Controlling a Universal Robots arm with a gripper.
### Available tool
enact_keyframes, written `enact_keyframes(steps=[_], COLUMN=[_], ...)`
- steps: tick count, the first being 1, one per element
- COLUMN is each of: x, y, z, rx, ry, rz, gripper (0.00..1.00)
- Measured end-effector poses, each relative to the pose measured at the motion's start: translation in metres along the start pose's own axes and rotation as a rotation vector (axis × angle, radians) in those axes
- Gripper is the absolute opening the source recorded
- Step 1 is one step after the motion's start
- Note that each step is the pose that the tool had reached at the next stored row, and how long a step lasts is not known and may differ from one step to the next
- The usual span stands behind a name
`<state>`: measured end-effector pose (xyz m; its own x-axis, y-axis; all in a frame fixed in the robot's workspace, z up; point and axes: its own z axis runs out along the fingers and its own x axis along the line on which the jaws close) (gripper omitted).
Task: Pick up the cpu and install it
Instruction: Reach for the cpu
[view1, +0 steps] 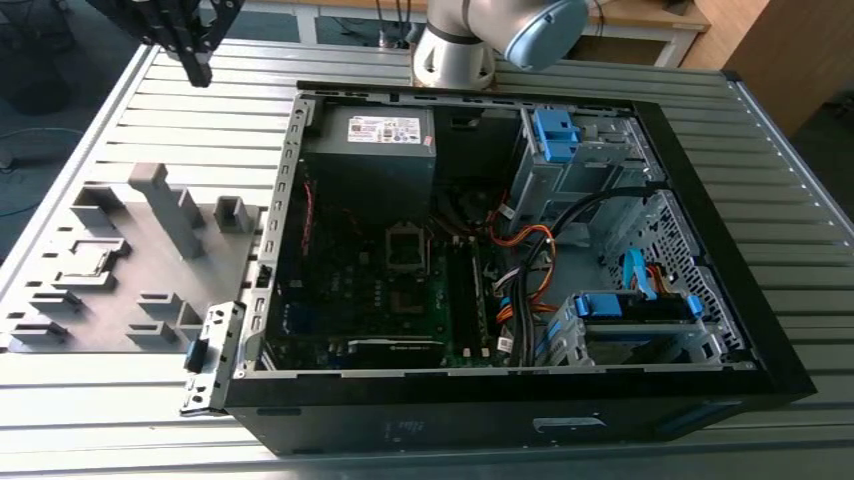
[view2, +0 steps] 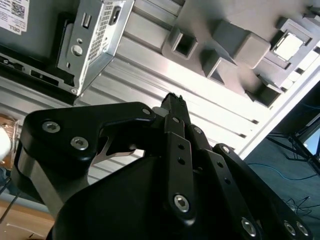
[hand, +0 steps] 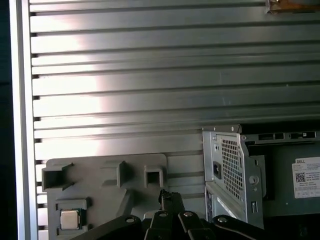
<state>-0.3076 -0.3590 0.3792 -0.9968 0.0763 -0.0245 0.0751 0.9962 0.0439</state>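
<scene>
First wrist view is showing the cpu (hand: 70, 219) lying flat, silver top up, in a square pocket of the grey fixture (hand: 95, 200). The fixture is resting on the slatted worktop (hand: 150, 75), along the edge at the exterior view's left. The gripper (hand: 167, 194) is hanging well above and apart from the chip, near the worktop's corner beyond the fixture, with its fingers pressed together and carrying nothing. The main risk, as I am judging it, is coming from that closed pinch. If the tips are descending this way they are likely to be striking the chip's lid or the pocket's raised walls rather than straddling it. The chip is thin and sitting low in its recess, so a shallow or off-centre grip may be tilting it or letting it slip. The computer case (view1: 467, 420) is lying open in the middle of the worktop, just beside the fixture. Its dark socket (view1: 404, 245) is sitting deep on the board, with orange cables (view1: 527, 245) looping nearby. A chip arriving rotated or tilted risks bending contacts, and the case wall and cables are crowding the way in.
</scene>
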Motion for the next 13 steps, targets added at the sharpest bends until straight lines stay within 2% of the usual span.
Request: enact_keyframes(steps=[7,13], x=[0.0199,0.04], y=[0.0018,0.0044], z=[0.0016,0.0044], rx=[0.0005,0.0027], ry=[0.0,-0.0002], rz=[0.0,0.0], gripper=[0.11,0.11])
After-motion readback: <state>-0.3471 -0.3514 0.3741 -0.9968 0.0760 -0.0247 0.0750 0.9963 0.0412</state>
